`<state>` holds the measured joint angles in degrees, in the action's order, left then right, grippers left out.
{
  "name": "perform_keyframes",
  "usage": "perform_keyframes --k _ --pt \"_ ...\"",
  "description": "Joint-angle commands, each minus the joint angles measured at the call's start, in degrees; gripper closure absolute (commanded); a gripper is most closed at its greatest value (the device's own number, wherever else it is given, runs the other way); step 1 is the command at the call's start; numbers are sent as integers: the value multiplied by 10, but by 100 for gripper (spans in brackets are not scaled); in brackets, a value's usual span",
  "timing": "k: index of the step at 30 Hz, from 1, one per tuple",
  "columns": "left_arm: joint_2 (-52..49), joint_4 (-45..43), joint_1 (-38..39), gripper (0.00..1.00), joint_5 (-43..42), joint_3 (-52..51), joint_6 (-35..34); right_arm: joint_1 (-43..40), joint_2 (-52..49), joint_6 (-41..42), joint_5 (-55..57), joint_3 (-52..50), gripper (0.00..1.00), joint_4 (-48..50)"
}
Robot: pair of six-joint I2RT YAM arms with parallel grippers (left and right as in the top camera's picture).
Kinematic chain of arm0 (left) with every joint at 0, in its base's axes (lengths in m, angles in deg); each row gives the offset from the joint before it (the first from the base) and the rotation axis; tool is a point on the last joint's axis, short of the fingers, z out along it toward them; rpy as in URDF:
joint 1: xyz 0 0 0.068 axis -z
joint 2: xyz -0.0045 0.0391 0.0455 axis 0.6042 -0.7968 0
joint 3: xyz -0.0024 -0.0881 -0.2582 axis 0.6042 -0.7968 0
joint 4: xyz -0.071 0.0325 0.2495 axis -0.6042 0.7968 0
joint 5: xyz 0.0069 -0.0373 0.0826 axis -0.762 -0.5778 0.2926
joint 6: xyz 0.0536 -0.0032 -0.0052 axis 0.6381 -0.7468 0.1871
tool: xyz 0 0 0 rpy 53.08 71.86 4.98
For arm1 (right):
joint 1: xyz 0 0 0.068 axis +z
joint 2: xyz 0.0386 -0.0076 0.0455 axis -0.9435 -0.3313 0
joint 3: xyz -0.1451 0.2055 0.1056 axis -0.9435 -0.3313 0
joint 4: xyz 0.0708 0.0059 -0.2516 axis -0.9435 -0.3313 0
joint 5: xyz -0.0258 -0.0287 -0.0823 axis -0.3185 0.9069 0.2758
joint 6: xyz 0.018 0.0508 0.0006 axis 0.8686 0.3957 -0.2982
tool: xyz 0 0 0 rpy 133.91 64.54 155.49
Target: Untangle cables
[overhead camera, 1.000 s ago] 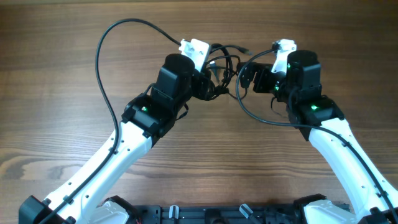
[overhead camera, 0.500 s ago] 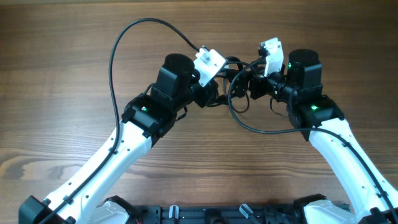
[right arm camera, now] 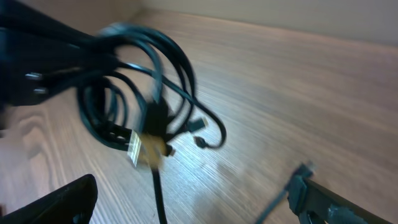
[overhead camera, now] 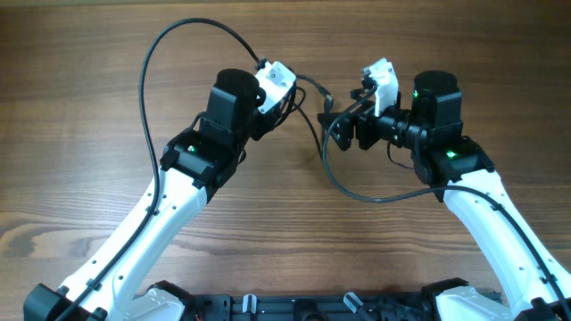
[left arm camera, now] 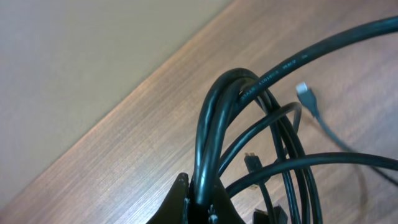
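- Bottom centre, in the left wrist view: left fingers [left arm camera: 179,200] clenched on a bunch of thin black flexible cords [left arm camera: 205,137], several loops pinched together right at the tips.
- Above that pinch: loops fanning up and out over the brown wood-grain tabletop [left arm camera: 155,124] and crossing one another; impossible to say which strand belongs to which cord.
- Further right in the same view: a small silver-tipped plug [left arm camera: 303,91] dangling on its own thin lead, clear of the main loops.
- In the middle, seen from overhead: bunch held between the two sets of fingers, nearer the left set and partly hidden beneath it.
- At right, in the blurred right wrist view: same bunch ahead and to the left, with a gold-tipped plug [right arm camera: 144,149] hanging at its lower edge; touching the wood or just above it, cannot tell.
- Right fingers [right arm camera: 62,199] spread wide, nothing between them, a little apart from the cords.
- Step in hand, by judgement: anchoring the tangle on the left and lining up the right for a pull; separation hardly begun, no cord lying free by itself.
- Next move, likely: bring the right fingers in on one loose end, with the gold-tipped plug or its lead as nearest candidate, close on that alone, then draw rightward against a firm left grip.
- Care needed: take a single strand, not a whole loop, and pull slowly to avoid tightening a knot.
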<state>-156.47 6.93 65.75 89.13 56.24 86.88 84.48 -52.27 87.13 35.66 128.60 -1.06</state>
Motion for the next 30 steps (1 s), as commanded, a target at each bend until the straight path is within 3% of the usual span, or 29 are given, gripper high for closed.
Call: perform_keyframes --k 1,5,12,14,17,19,20,23,30 --pt "17 12 0 96 -54 8 87 0 11 -82 -77 3 0 15" --pt "17 34 0 96 -110 8 171 0 11 -114 -89 3 2 29" --pt "17 23 0 96 -263 8 209 0 11 -143 -89 3 7 19" --pt "17 8 -1 96 -312 8 209 0 11 -159 -96 3 14 5" --pt "17 -11 -1 96 -338 8 209 0 11 -175 -108 3 37 -9" --pt "17 -12 -1 96 -338 8 209 0 11 -174 -108 3 66 -11" --pt "17 -12 -1 96 -340 8 209 0 11 -174 -108 3 76 -11" --pt "17 -10 -1 96 -350 8 208 0 11 -173 -108 3 95 -10" --pt "17 -12 -1 96 -350 8 196 0 11 -167 -106 3 96 -10"
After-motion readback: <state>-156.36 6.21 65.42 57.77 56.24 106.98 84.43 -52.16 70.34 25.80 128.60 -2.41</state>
